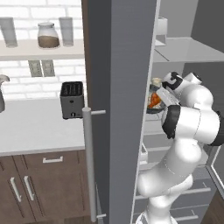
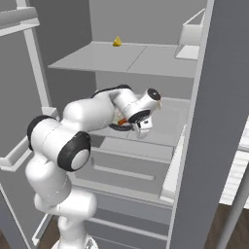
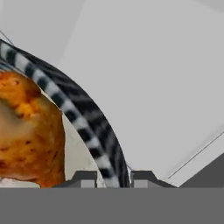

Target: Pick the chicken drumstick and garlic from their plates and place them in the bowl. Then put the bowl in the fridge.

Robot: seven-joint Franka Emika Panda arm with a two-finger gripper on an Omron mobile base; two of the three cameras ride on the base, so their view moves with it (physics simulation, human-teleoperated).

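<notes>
The fridge [image 1: 127, 87] stands open and my arm reaches into it. The dark grey bowl [image 3: 78, 118] with its streaked rim rests low over a pale fridge shelf [image 2: 165, 126]. My gripper [image 3: 113, 178] is shut on the bowl's rim, one fingertip on each side of it. The orange-brown chicken drumstick [image 3: 30, 131] lies inside the bowl and shows as an orange patch [image 1: 154, 100] beside the hand. A small pale lump [image 1: 156, 81] sits just above it; I cannot tell whether it is the garlic. The plates are out of view.
The open fridge door [image 2: 204, 146] stands close on the right, with its long bar handle [image 1: 89, 166]. A small yellow thing [image 2: 117, 42] lies on the upper shelf. A toaster [image 1: 71, 99] sits on the counter [image 1: 39, 127] to the left. Drawers lie below the shelf.
</notes>
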